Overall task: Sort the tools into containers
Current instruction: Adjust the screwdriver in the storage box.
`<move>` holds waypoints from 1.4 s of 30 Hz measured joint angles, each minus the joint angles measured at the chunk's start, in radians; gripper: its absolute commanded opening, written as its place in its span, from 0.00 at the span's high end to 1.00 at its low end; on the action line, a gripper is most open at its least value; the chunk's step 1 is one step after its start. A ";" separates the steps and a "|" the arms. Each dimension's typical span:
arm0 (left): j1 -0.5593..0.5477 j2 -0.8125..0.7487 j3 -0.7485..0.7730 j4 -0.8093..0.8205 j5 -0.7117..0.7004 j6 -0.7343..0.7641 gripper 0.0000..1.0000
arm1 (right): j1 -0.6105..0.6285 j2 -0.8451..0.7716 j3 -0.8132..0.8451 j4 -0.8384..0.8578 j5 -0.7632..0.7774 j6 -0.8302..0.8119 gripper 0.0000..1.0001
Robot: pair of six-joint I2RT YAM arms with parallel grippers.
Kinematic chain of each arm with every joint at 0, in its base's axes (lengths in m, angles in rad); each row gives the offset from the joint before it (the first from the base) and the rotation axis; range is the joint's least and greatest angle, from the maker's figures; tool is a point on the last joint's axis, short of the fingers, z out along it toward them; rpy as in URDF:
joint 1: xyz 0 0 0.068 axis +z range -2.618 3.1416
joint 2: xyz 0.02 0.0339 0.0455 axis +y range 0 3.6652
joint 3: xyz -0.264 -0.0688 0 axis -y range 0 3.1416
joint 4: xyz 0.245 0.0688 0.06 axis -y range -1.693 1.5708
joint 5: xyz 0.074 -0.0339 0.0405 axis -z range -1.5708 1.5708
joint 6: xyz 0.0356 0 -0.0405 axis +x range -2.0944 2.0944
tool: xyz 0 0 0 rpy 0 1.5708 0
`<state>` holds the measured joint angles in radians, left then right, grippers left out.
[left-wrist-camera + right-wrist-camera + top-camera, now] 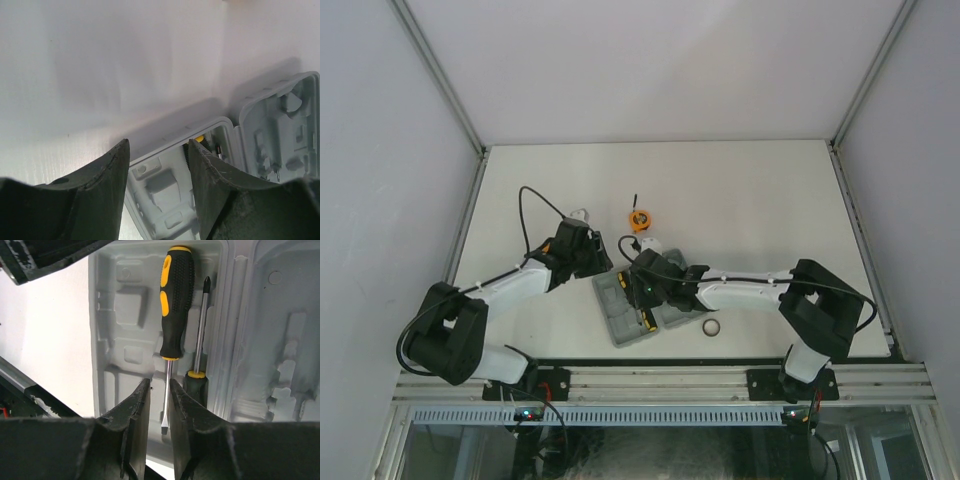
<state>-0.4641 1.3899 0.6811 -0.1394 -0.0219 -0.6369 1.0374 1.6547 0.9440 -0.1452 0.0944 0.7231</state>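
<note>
The grey hinged case [618,318] lies open on the table near the front edge. Two black-and-yellow screwdrivers lie in its left half: a flat-head [175,305] and a cross-head [201,325], side by side and pointing opposite ways. My right gripper [159,382] hovers over the flat-head's shaft with its jaws a narrow gap apart, not gripping it. My left gripper [159,145] is open and empty over the case's [165,185] far left corner. The orange tape measure [639,220] sits behind the case. The dark ring [711,327] lies to the right of it.
The small pale thing behind the left gripper is part of my arm. The right half of the case [285,340] shows only moulded recesses. The table's front edge [650,360] runs just below the case.
</note>
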 measured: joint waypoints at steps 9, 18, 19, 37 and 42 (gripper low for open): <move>0.000 0.009 0.000 0.005 0.002 0.000 0.46 | -0.004 0.040 0.010 -0.001 -0.019 -0.006 0.82; 0.000 0.013 0.000 0.005 0.004 0.000 0.47 | -0.004 0.077 0.039 -0.008 -0.026 -0.011 0.84; 0.000 0.013 0.000 0.005 0.004 0.001 0.47 | -0.004 0.083 0.046 -0.010 -0.025 -0.012 0.85; 0.000 0.029 -0.008 0.045 0.012 0.002 0.49 | -0.010 0.150 0.143 -0.091 0.035 -0.029 0.88; 0.003 0.031 -0.019 0.074 0.019 0.002 0.50 | -0.029 0.155 0.144 -0.090 0.027 -0.029 0.88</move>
<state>-0.4614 1.4204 0.6617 -0.0658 -0.0029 -0.6353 1.0088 1.8099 1.0878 -0.2348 0.1215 0.6945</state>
